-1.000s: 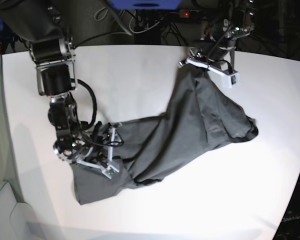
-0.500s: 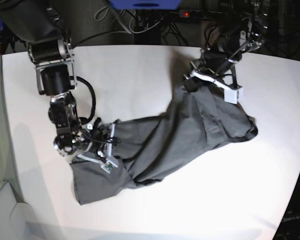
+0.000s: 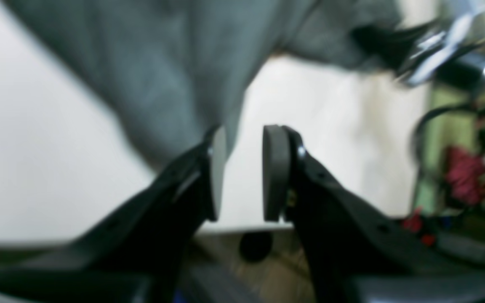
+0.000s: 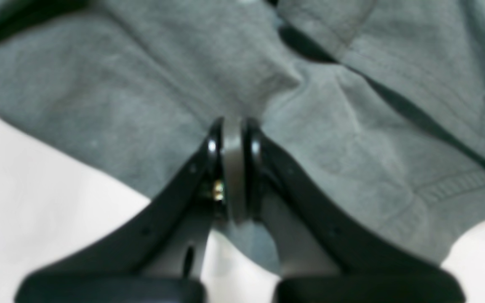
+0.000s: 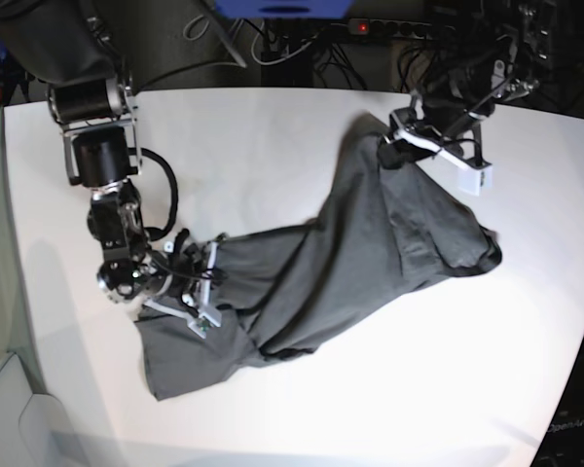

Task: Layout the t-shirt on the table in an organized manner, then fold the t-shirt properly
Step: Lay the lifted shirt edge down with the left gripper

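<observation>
The t-shirt lies crumpled across the middle of the table, a long dark grey diagonal running from the near left up to the far right. Its near-left end spreads flat in a rough square, and a bunched sleeve or hem bulges out on the right side.

Down at the near left, the right gripper sits low on the cloth. In the right wrist view its fingers are clenched tight together with a fold of grey fabric pinched between the pads, wrinkles radiating away from the pinch point. White tabletop shows on either side below the cloth.

Up at the far right, the left gripper hovers at the top tip of the shirt. The left wrist view is blurred, but it shows the two pads parted, a clear gap of white table between them. The shirt's edge hangs just beside the left-hand pad; whether cloth touches that pad, I cannot tell. Nothing sits between the pads, so the fingers look released.

Dark cables and equipment crowd the far edge beyond the table.
</observation>
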Controlling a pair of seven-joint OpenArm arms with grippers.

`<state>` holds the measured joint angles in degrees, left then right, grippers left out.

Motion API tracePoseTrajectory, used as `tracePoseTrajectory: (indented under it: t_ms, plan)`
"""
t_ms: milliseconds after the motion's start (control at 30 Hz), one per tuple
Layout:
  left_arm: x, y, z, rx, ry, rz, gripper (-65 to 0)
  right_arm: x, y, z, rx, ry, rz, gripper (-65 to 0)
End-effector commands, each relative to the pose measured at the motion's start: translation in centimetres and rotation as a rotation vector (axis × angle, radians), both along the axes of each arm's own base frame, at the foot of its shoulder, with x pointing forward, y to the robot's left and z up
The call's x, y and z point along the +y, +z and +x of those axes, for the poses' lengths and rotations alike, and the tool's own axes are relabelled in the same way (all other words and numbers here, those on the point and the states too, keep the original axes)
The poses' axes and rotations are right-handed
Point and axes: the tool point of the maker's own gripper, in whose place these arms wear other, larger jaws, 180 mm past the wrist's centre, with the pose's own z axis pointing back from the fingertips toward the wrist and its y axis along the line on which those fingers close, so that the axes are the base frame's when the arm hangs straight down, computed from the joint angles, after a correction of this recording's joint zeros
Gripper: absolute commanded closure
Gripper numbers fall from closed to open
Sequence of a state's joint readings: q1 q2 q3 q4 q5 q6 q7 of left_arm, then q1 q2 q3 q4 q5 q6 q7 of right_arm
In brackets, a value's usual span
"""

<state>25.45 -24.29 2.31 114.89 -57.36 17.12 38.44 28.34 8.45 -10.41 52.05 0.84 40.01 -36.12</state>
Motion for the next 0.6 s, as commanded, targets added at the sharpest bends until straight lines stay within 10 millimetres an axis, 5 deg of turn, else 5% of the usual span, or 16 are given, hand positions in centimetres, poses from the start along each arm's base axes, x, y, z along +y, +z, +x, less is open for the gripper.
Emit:
tracePoseTrajectory:
  t_ms: [0,100,267,400,567]
  plan:
    - [0.2,1.2,0.8,-0.044,0.003,-0.013,-15.4,-0.5,1.8,1.6,-0.049,-0.006,0.001,-0.4]
    - [-0.1,2.5,2.2,-0.113,-0.018,-0.021,-15.4,-0.6,1.8,1.6,-0.049,-0.007,-0.002,-0.4]
    - [-1.7,6.2,8.9,-0.283,0.009,-0.082,-15.5,-0.7,1.5,1.4,-0.04,-0.009,-0.002,-0.4]
    - [-0.8,2.2,13.6,-0.211,0.096,-0.042,-15.3,-0.7,1.1,1.2,-0.031,-0.01,-0.003,-0.4]
    - [1.4,-2.7,14.9,-0.108,0.151,0.062,-15.3,-2.0,1.1,1.2,-0.031,-0.019,-0.024,-0.4]
